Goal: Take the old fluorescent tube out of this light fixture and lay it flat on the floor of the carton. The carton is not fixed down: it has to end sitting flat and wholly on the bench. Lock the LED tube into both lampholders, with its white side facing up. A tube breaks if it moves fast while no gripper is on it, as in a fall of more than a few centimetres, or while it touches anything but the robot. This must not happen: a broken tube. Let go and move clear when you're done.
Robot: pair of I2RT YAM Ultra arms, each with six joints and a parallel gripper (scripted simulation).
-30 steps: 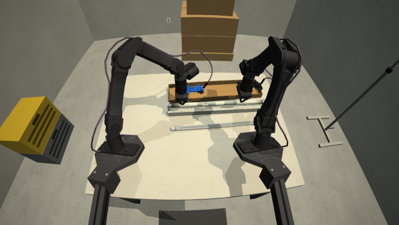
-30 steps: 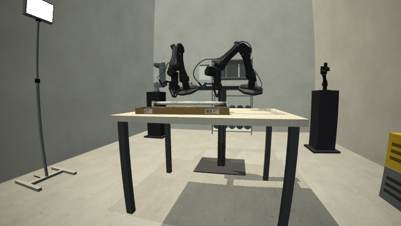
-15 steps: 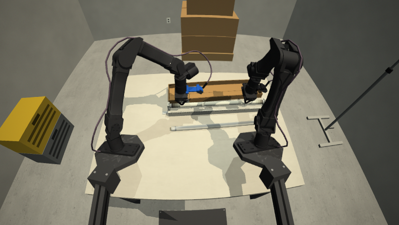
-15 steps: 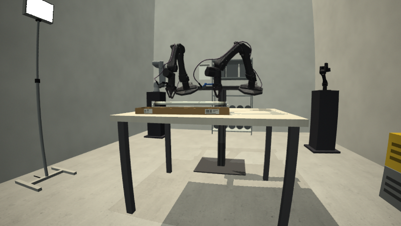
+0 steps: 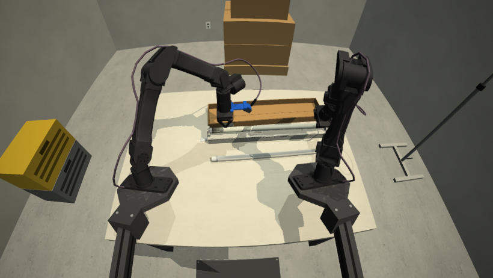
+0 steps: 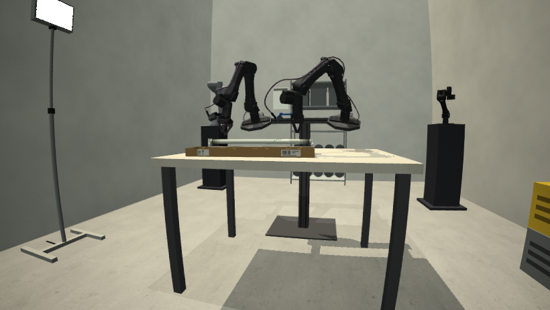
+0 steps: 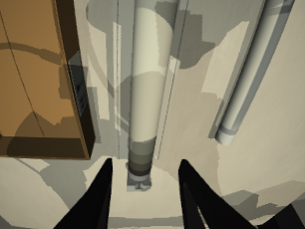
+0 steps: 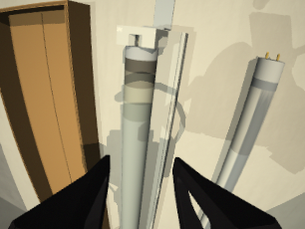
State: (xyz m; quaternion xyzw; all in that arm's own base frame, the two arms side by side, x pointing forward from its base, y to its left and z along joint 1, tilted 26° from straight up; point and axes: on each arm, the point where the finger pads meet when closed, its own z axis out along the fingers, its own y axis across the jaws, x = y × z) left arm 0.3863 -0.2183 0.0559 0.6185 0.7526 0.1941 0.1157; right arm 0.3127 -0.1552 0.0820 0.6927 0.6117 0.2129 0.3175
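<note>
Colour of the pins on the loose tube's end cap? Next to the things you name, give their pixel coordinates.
Gold (image 8: pixel 272 57); best seen in the right wrist view.
</note>
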